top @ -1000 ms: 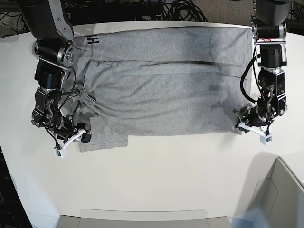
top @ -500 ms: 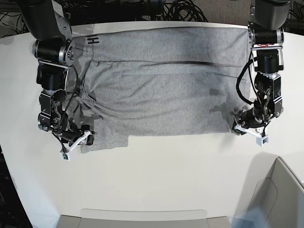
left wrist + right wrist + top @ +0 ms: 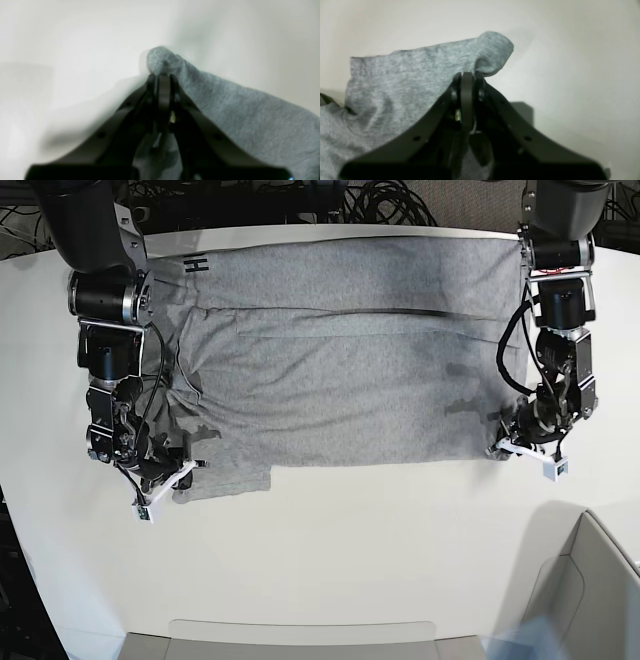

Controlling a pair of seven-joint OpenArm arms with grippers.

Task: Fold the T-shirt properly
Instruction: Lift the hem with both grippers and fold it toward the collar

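**Both pincers pinch the near corners of the shirt**

The left gripper is clamped tight on a bunched corner of the T-shirt; the right gripper is likewise closed on the opposite near corner, cloth puckering above its tips. The grey garment lies spread across the white table, partly folded, black lettering showing at its far edge. A grey bin stands at the table's near corner.
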